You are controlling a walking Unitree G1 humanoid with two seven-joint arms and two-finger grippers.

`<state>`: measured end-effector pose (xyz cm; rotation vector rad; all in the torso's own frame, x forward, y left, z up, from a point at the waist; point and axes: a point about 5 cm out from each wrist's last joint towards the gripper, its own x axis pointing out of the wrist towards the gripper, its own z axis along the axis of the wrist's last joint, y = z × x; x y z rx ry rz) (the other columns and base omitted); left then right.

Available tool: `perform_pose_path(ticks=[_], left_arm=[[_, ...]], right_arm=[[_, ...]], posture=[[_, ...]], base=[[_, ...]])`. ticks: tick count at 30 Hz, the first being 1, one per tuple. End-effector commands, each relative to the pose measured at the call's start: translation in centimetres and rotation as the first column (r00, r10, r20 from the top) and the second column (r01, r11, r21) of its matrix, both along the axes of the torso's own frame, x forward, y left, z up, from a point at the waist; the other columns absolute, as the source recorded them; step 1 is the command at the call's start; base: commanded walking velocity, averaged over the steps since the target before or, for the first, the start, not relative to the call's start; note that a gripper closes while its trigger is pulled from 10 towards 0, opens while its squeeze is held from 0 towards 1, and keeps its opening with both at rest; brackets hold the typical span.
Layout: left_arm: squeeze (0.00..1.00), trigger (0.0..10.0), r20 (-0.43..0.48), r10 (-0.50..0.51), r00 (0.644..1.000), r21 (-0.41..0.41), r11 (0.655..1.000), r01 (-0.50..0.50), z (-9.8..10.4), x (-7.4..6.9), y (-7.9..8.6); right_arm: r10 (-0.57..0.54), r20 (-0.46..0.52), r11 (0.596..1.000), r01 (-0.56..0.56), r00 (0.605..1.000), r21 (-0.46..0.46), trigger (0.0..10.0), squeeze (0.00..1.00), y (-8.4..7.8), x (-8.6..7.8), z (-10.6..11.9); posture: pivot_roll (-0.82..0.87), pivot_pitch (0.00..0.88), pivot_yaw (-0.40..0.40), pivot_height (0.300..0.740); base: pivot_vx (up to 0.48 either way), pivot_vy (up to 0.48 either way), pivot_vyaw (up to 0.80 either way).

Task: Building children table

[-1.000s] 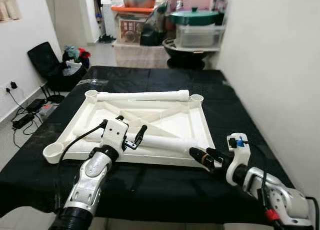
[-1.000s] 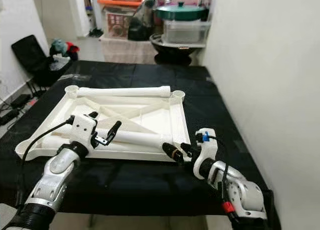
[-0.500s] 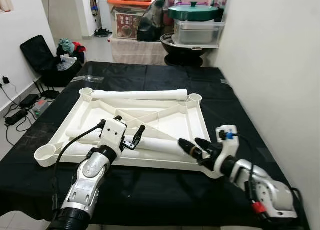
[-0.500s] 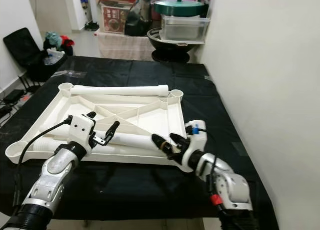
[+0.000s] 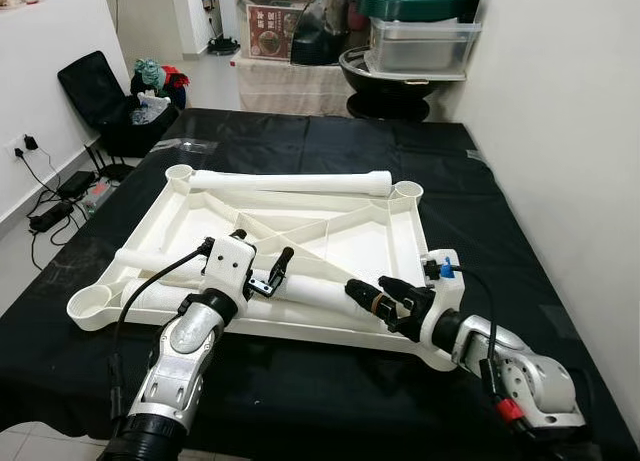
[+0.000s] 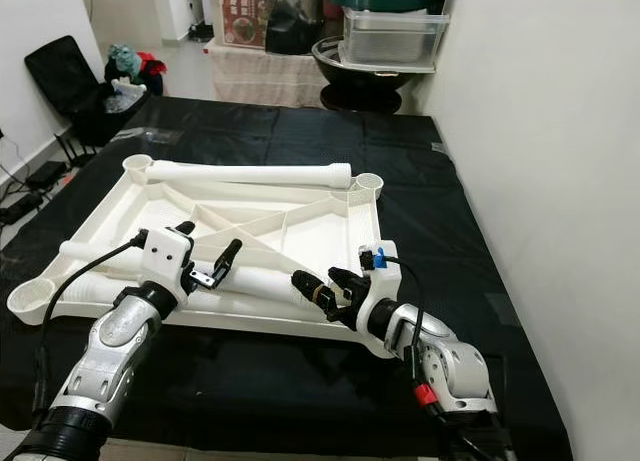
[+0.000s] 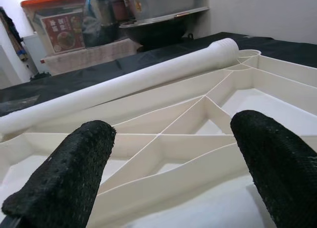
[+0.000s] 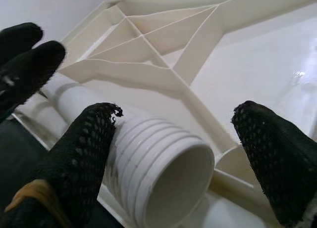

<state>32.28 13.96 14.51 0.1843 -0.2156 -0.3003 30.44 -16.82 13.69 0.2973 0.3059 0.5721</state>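
While the white tabletop (image 5: 390, 243) lies upside down on the black-covered table (image 5: 300, 151), ribs facing up, one white leg tube (image 5: 290, 181) rests along its far edge between two corner sockets. A second leg tube (image 5: 320, 293) lies along the near edge, where the right gripper (image 5: 385, 299) has its fingers spread on either side of the tube's threaded open end (image 8: 163, 173). The left gripper (image 5: 262, 271) hovers just above the same tube's middle, its fingers (image 7: 69, 178) spread wide and holding nothing.
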Motion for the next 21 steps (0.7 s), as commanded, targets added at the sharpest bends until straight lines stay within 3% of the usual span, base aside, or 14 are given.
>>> perform_pose_path(ticks=[1,4,9,15,17,21], left_arm=[[0.0,10.0,-0.008,0.006,1.0,0.006,1.0,-0.006,-0.4,-0.2,0.1],[0.0,10.0,-0.009,0.006,1.0,0.006,1.0,-0.006,-0.4,-0.2,0.2],[0.0,10.0,-0.012,0.004,1.0,0.007,1.0,-0.004,-0.5,-0.2,0.1],[0.0,10.0,-0.015,-0.004,1.0,0.005,1.0,0.004,-0.6,-0.1,-0.1],[0.0,10.0,-0.016,-0.007,1.0,0.005,1.0,0.007,-0.6,-0.1,-0.2],[0.0,10.0,-0.019,-0.013,1.0,0.005,1.0,0.013,-0.8,-0.1,-0.4]], right_arm=[[-0.039,-0.021,0.999,0.038,0.999,-0.03,10.0,0.0,-0.7,0.2,-0.5],[-0.101,-0.015,0.994,0.1,0.995,-0.046,10.0,0.0,-2.3,0.3,0.1],[-0.117,-0.013,0.992,0.117,0.993,-0.045,10.0,0.0,-3.0,0.1,0.4],[-0.081,-0.003,0.996,0.081,0.997,-0.047,10.0,0.0,-3.6,-1.2,1.3],[-0.07,0.005,0.997,0.07,0.998,-0.032,10.0,0.0,-3.6,-1.5,1.9],[-0.047,-0.014,0.992,0.049,0.999,0.121,10.0,0.0,-3.6,-2.1,3.7]], posture=[[0.04,0.0,-0.081,0.74],[0.03,0.0,-0.074,0.74],[0.03,0.0,-0.07,0.74],[0.01,0.0,-0.063,0.74],[0.01,0.0,-0.061,0.74],[0.0,0.0,-0.057,0.74]], base=[[0.0,0.0,0.0],[0.0,0.0,0.0],[0.0,0.0,0.0],[0.0,0.0,0.0],[0.0,0.0,0.0],[0.0,0.0,0.0]])
